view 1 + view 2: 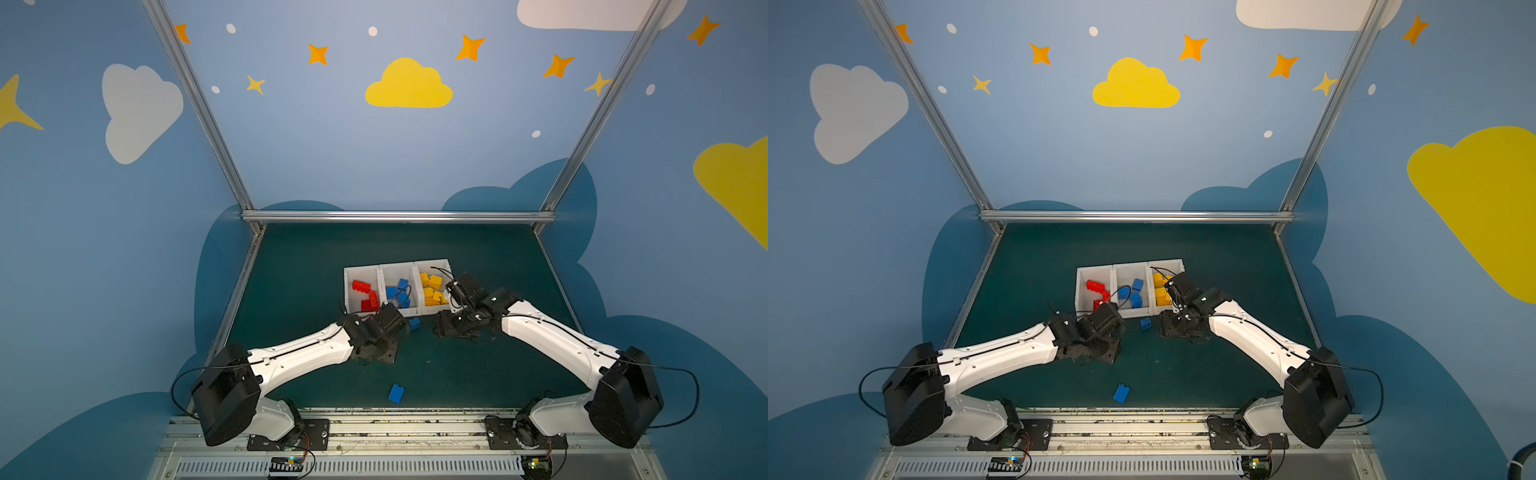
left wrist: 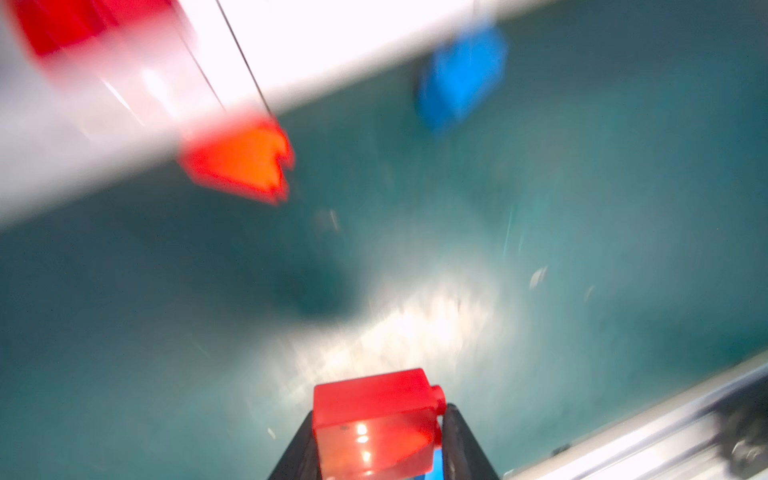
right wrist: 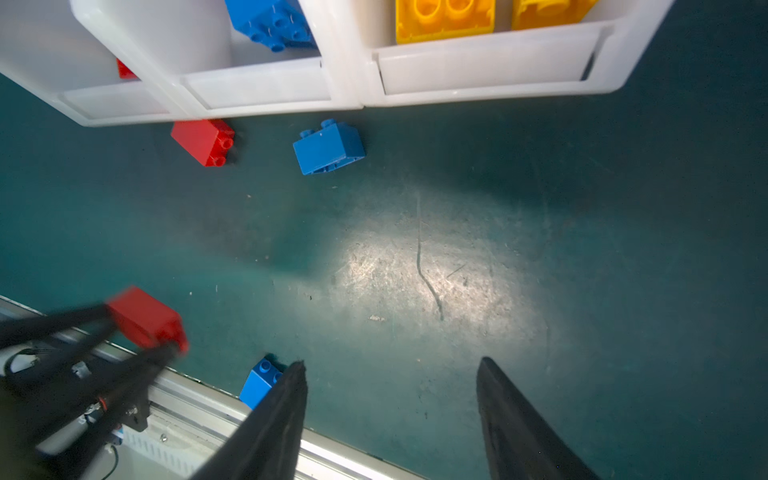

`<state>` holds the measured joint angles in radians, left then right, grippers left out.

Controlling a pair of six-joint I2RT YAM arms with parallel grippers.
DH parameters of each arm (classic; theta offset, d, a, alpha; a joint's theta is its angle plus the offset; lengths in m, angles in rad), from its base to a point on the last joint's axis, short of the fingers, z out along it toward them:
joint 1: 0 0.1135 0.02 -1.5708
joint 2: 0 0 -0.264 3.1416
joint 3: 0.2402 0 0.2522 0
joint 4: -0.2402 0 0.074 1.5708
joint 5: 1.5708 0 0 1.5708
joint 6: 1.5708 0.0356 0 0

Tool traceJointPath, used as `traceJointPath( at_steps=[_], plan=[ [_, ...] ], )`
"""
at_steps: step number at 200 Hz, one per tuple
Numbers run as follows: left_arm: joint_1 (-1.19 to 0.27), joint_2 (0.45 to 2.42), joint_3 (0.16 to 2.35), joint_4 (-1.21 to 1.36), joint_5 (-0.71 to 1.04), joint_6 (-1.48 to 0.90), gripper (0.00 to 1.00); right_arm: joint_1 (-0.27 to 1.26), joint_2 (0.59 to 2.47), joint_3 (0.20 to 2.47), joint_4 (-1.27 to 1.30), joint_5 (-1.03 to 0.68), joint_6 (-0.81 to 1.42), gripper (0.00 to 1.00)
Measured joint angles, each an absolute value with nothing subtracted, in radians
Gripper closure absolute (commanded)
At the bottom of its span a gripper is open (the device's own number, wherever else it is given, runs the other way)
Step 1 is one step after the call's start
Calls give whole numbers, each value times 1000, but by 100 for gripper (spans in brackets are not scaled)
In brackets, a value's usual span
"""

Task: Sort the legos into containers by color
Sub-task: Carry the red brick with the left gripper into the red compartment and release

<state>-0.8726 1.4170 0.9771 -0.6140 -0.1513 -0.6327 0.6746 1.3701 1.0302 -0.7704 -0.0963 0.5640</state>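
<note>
My left gripper point(image 2: 380, 415) is shut on a red lego point(image 2: 374, 415). The right wrist view shows that red lego point(image 3: 145, 318) lifted off the mat near the front rail. A second red lego point(image 3: 203, 141) lies against the white containers' front wall. A blue lego point(image 1: 414, 323) lies on the mat just in front of the blue container point(image 1: 397, 266). Another blue lego point(image 1: 396, 393) sits near the front edge. The red container point(image 1: 361, 269) and the yellow container point(image 1: 432, 262) flank the blue one. My right gripper point(image 3: 391, 361) is open over bare mat.
All three containers hold several legos of their own color. The aluminium front rail point(image 3: 340, 451) runs well away from my right gripper. Both arms meet in front of the containers, with the near blue lego between them.
</note>
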Motion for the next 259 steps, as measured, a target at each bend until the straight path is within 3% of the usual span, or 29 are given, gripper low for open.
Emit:
traceJointPath(
  at_steps=[65,127,192,259],
  plan=[
    [-574,1486,1145,-559,-144,-479,61,648,1297,1014,-806,-90,554,35],
    [-501,1643,1201,-532,-115,-410,60,638,1216,966,-839,-73,565,35],
    [-461,1688,1216,-527,-106,-395,37,636,1184,952,-867,-64,580,34],
    [-450,1549,1135,-510,-96,-400,28,658,1166,942,-892,-58,599,34]
  ],
)
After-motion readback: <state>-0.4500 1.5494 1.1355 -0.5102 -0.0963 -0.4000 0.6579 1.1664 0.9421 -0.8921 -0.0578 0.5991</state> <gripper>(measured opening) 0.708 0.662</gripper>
